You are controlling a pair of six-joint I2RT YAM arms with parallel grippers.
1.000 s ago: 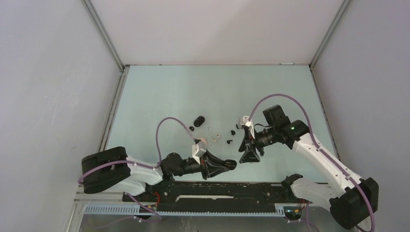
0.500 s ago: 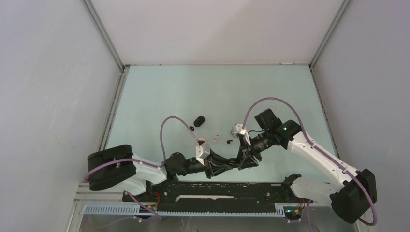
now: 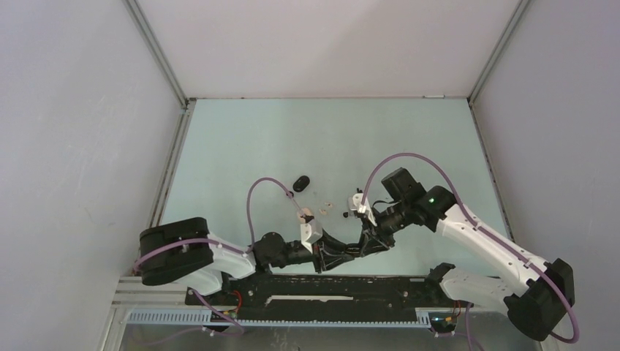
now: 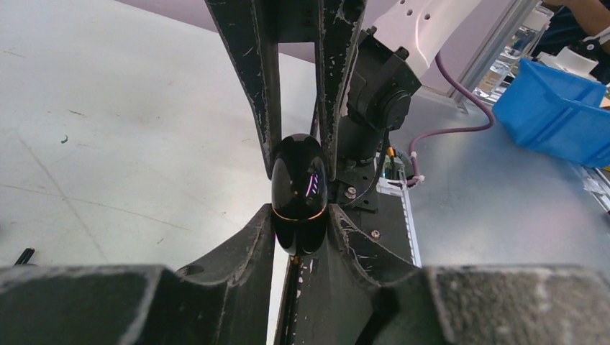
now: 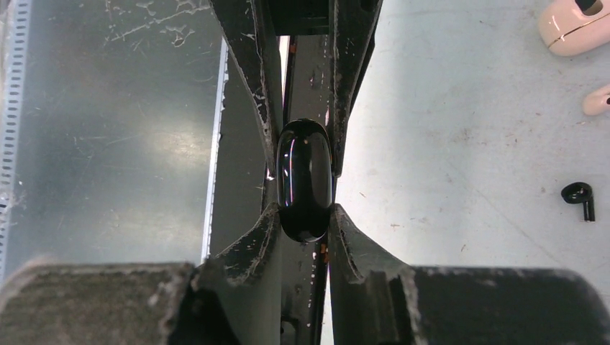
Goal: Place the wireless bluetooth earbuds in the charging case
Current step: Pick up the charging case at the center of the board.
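Currently, we are clamping the black charging case (image 4: 298,183) in both left gripper (image 4: 301,219) and right gripper (image 5: 305,213) jaws, at 6 o'clock above the table's front edge.

No words, brand marks, numbers or signs can be read in any view. The glossy black charging case (image 4: 298,172) between the fingertips of the left end effector (image 4: 301,215) shows only streaks of reflected light. The blue bin (image 4: 554,108) far beyond that end effector, to its upper right, looks plain.
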